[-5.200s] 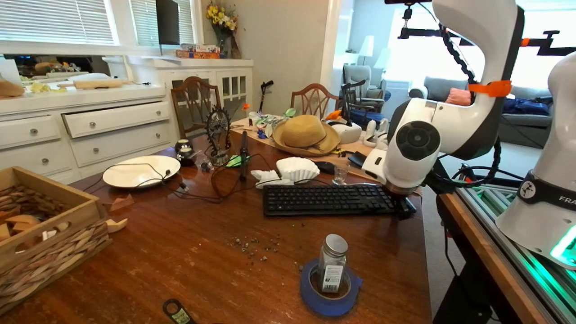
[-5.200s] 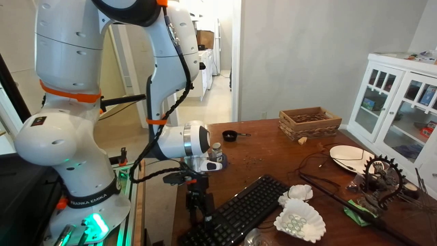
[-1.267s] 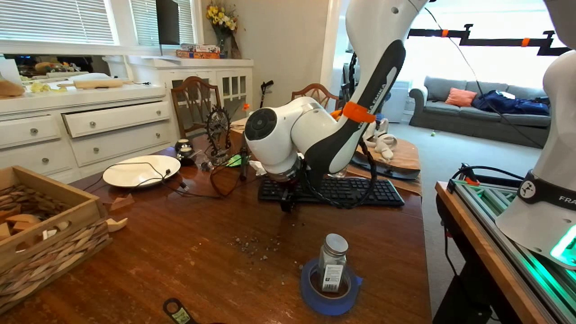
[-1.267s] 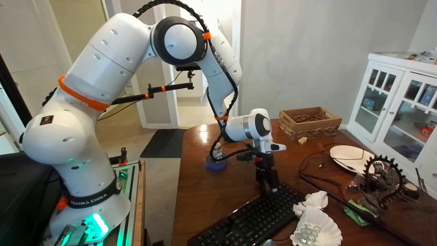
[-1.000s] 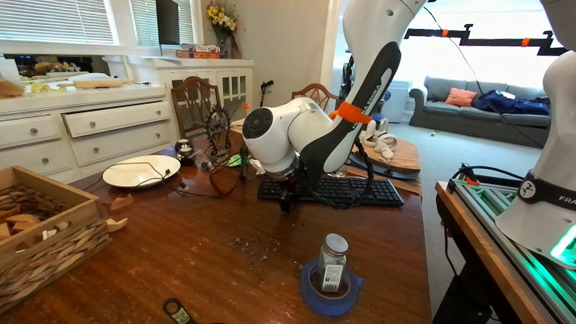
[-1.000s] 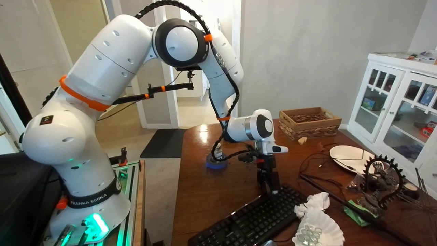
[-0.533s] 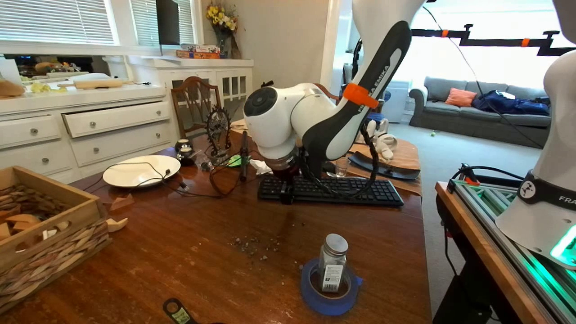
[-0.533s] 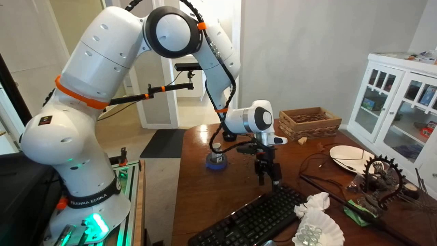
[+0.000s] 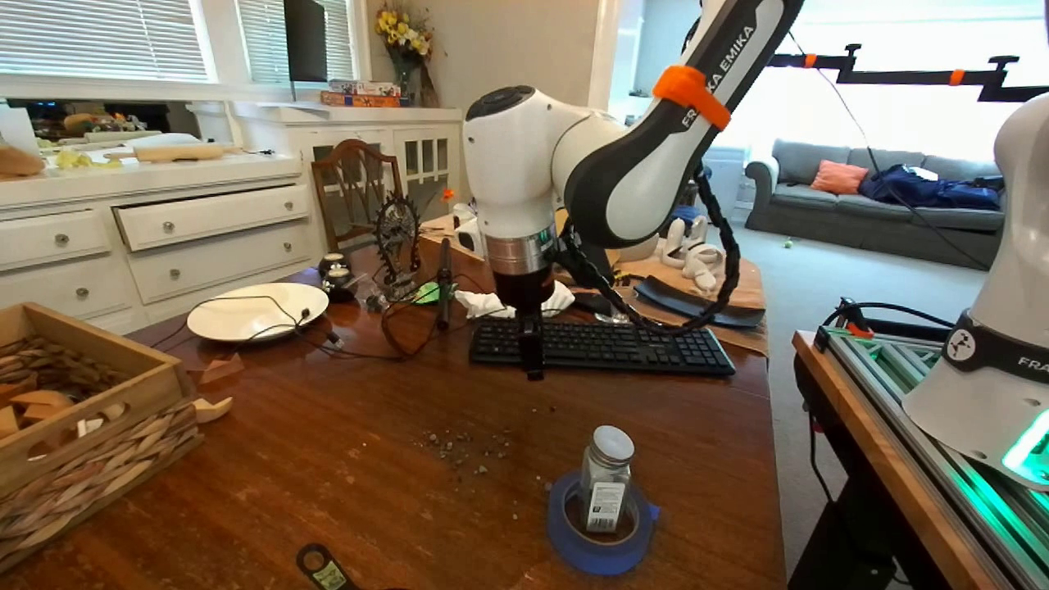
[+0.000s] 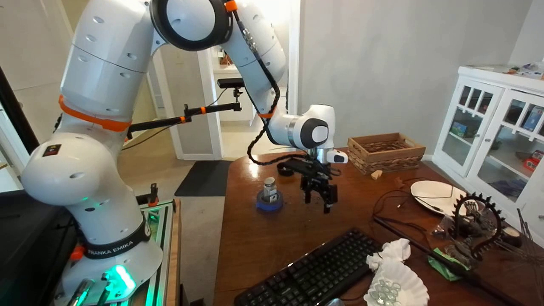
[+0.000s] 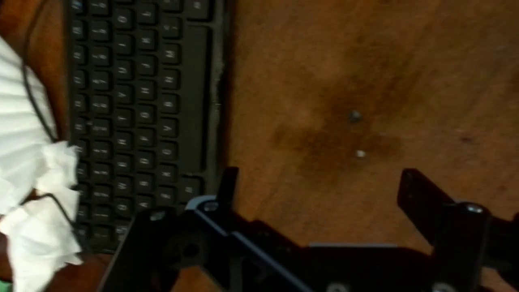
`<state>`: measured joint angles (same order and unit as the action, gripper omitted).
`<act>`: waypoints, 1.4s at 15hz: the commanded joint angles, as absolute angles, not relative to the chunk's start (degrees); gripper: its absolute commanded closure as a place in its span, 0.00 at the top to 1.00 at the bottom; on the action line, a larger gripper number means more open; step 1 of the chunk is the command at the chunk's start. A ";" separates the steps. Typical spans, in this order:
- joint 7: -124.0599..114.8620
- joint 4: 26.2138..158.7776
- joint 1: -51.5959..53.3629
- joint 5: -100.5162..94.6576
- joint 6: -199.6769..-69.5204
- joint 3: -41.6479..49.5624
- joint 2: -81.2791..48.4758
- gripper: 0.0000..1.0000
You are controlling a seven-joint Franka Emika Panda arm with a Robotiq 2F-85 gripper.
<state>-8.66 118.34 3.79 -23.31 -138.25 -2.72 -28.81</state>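
My gripper (image 11: pixel 320 178) stands open, with only wood tabletop seen between its fingers in the wrist view. It points down above the table in both exterior views (image 9: pixel 534 369) (image 10: pixel 317 205), touching nothing. Closest to it is a black keyboard (image 11: pixel 142 101), just beside the left finger in the wrist view and lying flat on the table (image 10: pixel 314 272). A few small pebbles (image 11: pixel 360 153) are on the wood ahead of the fingertips, and more loose gravel (image 9: pixel 459 447) is scattered nearby. A clear jar with a metal lid (image 9: pixel 606 483) stands inside a blue tape roll (image 9: pixel 602 559).
Beyond the keyboard sit crumpled white paper (image 10: pixel 393 250) and a white scalloped dish (image 10: pixel 414 287) with glass beads. A black rod (image 10: pixel 425 251), cables, a white plate (image 9: pixel 246 315) and a spiky ornament (image 10: pixel 497 221) lie further off. A wicker basket (image 9: pixel 98 434) and a small black pan (image 10: pixel 284 170) are also on the table.
Over the last half second my gripper has risen off the keyboard area and straightened downward. Since about five seconds ago the keyboard has shifted and turned slightly, away from the robot's base.
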 commanded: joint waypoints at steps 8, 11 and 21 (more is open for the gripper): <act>-0.91 116.88 7.31 -11.28 -138.31 -7.55 -29.17 1.00; -2.68 115.20 7.97 -10.93 -137.92 -7.12 -31.13 1.00; -9.96 104.41 10.50 -2.99 -133.13 -6.12 -38.15 1.00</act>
